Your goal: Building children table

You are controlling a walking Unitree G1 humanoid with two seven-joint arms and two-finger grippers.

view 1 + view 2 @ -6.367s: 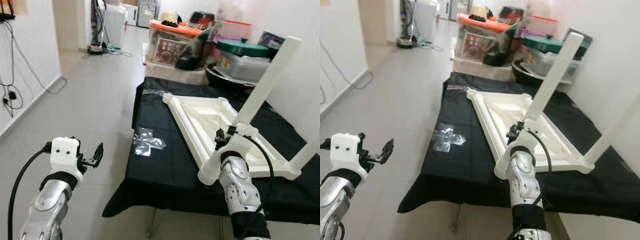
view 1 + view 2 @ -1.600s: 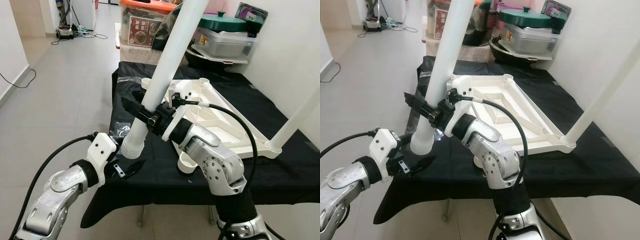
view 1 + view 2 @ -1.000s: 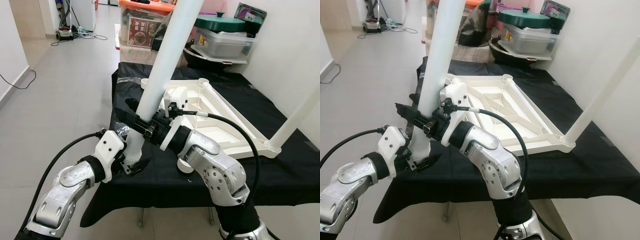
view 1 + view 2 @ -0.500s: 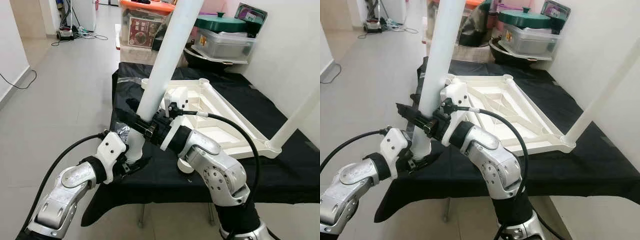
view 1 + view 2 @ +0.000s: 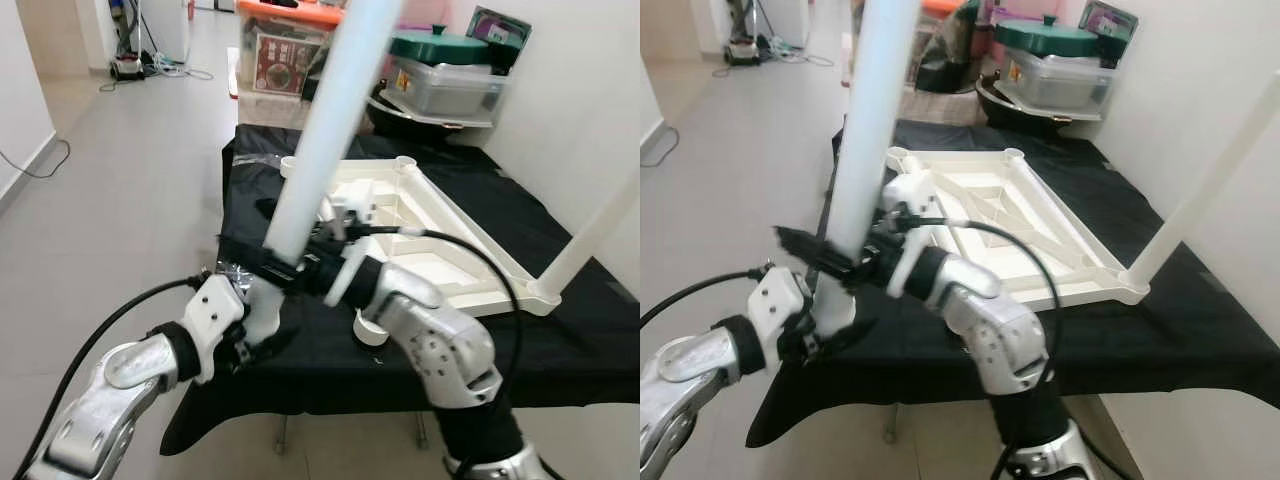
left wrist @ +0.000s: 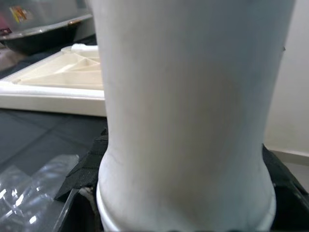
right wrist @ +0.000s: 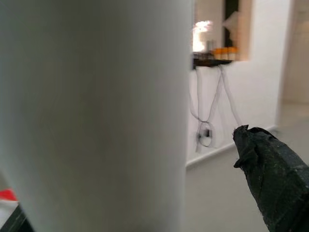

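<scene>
left eye: both hands apparently grip leg (image 5: 315, 135).

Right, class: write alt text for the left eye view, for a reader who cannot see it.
Both grippers hold a white table leg tilted over the near edge of a black-covered table: the right gripper clamps it above the left gripper. Behind lies the upturned white tabletop.

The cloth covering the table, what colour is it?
Black; the cloth shows best in the right eye view.
</scene>
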